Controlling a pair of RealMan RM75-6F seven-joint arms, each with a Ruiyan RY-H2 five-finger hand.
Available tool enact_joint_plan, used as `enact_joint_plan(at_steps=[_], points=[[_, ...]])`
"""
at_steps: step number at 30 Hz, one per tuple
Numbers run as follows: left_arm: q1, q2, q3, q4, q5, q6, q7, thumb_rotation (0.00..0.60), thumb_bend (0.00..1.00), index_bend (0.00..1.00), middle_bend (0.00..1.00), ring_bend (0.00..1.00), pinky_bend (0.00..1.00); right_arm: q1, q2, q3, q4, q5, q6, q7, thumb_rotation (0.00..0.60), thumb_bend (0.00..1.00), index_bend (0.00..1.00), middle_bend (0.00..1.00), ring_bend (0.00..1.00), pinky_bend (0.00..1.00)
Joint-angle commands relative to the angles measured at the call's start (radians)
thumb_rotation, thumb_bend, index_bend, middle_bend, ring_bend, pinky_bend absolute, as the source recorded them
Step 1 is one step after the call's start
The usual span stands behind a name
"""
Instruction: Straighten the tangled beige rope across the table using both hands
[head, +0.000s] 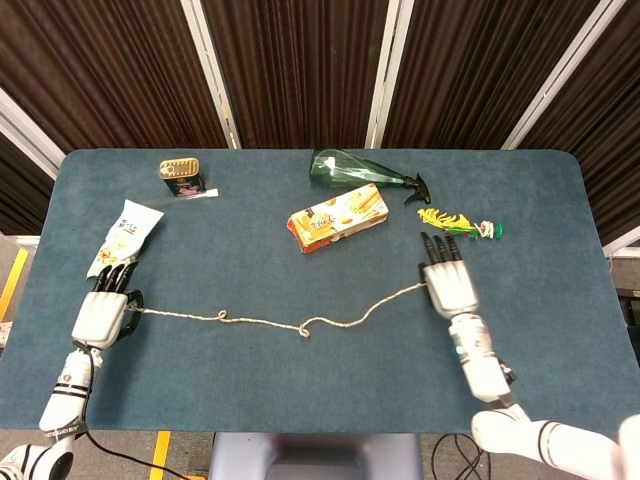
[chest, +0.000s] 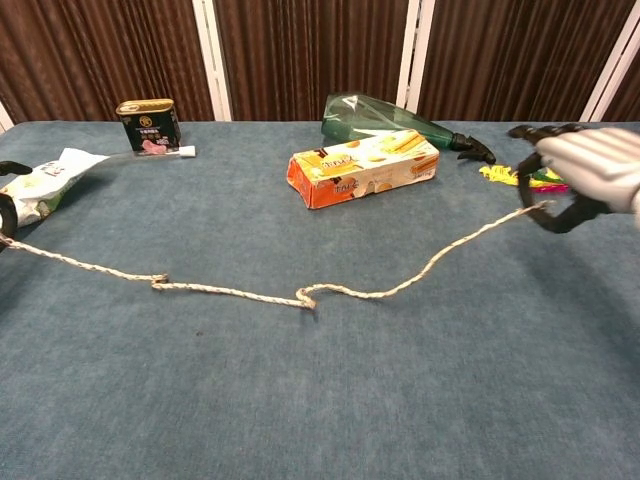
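Note:
The beige rope (head: 260, 322) (chest: 230, 291) runs across the blue table with a small knot near its left third and a kink near the middle. My left hand (head: 101, 314) grips the rope's left end at the table's left edge; in the chest view only its dark fingers (chest: 6, 205) show. On the right, my right hand (head: 448, 283) (chest: 582, 175) holds the other end, and the rope rises off the table toward it in a shallow curve.
An orange snack box (head: 337, 217) lies behind the rope's middle, with a green spray bottle (head: 355, 170) beyond it. A tin can (head: 181, 176) and a snack bag (head: 125, 235) sit at the back left. A yellow feather toy (head: 457, 224) lies just behind my right hand.

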Motion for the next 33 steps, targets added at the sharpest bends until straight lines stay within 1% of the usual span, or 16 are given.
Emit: enact_joint_plan(at_steps=[1, 6, 12, 21, 33], points=[[0.005, 0.005, 0.001, -0.002, -0.004, 0.000, 0.008, 0.600, 0.48, 0.62, 0.02, 0.00, 0.02, -0.038, 0.052, -0.021, 0.000, -0.027, 0.018, 0.051, 0.600, 0.60, 0.75, 0.09, 0.00, 0.00], [0.011, 0.015, 0.016, -0.002, -0.001, -0.008, 0.028, 0.600, 0.48, 0.62, 0.03, 0.00, 0.02, -0.078, 0.091, -0.053, 0.023, -0.055, 0.028, 0.107, 0.600, 0.60, 0.75, 0.09, 0.00, 0.00], [0.013, 0.017, 0.019, 0.014, -0.022, -0.042, 0.032, 0.600, 0.48, 0.62, 0.03, 0.00, 0.02, -0.110, 0.100, -0.074, 0.070, -0.082, 0.037, 0.161, 0.600, 0.60, 0.75, 0.09, 0.00, 0.00], [0.008, -0.002, 0.028, 0.075, -0.031, -0.093, -0.008, 0.600, 0.49, 0.62, 0.03, 0.00, 0.02, -0.130, 0.096, -0.076, 0.140, -0.074, 0.003, 0.210, 0.600, 0.60, 0.75, 0.09, 0.00, 0.00], [-0.004, -0.030, 0.017, 0.112, -0.041, -0.116, -0.003, 0.600, 0.49, 0.62, 0.03, 0.00, 0.02, -0.145, 0.077, -0.074, 0.203, -0.054, -0.033, 0.211, 0.600, 0.60, 0.74, 0.09, 0.00, 0.00]])
